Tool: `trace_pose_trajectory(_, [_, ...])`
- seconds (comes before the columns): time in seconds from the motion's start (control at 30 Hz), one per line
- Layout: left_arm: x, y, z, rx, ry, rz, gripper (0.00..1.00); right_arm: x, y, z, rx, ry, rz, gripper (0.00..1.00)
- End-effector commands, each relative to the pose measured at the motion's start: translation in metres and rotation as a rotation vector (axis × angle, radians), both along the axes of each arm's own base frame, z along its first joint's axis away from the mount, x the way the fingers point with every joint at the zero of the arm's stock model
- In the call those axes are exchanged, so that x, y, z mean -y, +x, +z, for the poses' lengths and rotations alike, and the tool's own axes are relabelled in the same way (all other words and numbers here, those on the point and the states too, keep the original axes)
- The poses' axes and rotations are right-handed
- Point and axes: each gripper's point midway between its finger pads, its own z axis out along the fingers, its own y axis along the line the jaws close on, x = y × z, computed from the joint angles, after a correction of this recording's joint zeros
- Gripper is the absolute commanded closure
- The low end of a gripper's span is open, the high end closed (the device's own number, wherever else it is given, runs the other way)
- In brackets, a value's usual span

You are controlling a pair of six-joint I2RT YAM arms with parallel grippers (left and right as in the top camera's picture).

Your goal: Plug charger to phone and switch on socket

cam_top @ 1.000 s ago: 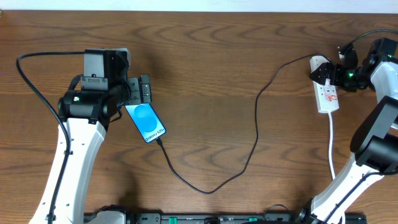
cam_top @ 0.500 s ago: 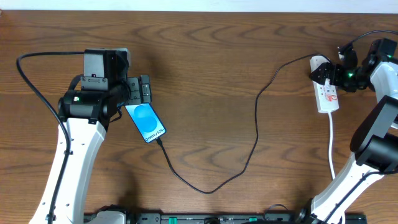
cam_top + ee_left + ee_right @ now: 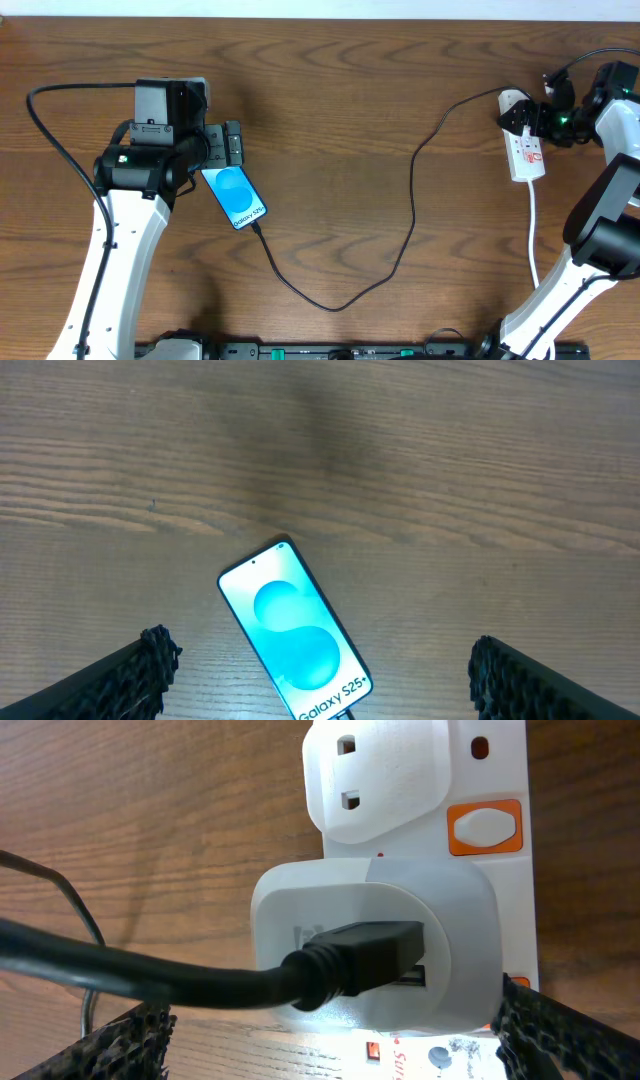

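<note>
Right wrist view: my right gripper (image 3: 340, 1045), spread wide, straddles the charger (image 3: 360, 955) plugged in the socket (image 3: 420, 780); I see its orange switch (image 3: 485, 827) ahead, right of centre. The left gripper (image 3: 330, 675), also spread, hovers over the phone (image 3: 300, 635) on the desk (image 3: 450, 450).

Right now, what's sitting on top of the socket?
A white adapter sits on the socket, with the black plug of the charger in its face. The adapter hides the outlet beneath it; the next outlet is bare.

Left: phone (image 3: 234, 196); far right: socket (image 3: 525, 152); charger (image 3: 412, 200) between.
</note>
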Motion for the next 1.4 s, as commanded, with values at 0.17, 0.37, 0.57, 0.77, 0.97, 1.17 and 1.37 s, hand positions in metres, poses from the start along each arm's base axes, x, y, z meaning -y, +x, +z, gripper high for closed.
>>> trace_pose_trajectory(0.17, [-0.003,0.002,0.004,0.01,0.023,-0.004,0.05,-0.01,0.002,-0.002,-0.006,0.043,0.012,0.01])
trace_pose_trajectory(0.37, [-0.003,0.002,0.004,0.01,0.023,-0.004,0.05,-0.019,0.004,-0.001,0.0,0.058,0.031,0.01])
trace_pose_trajectory(0.57, [-0.003,0.002,0.004,0.01,0.023,-0.004,0.05,-0.03,0.006,-0.001,0.0,0.063,0.053,0.01])
trace_pose_trajectory(0.77, [-0.003,0.002,0.004,0.01,0.023,-0.004,0.05,-0.034,0.006,-0.001,-0.006,0.067,0.055,0.01])
trace_pose_trajectory(0.97, [-0.003,0.002,0.004,0.01,0.023,-0.004,0.05,-0.035,0.003,-0.003,-0.018,0.071,0.054,0.01])
trace_pose_trajectory(1.17, [-0.003,0.002,0.004,0.01,0.023,-0.004,0.05,-0.036,-0.001,-0.008,-0.03,0.077,0.053,0.01])
trace_pose_trajectory(1.37, [-0.003,0.002,0.004,0.01,0.022,-0.004,0.05,-0.037,-0.003,-0.011,-0.054,0.095,0.021,0.01])
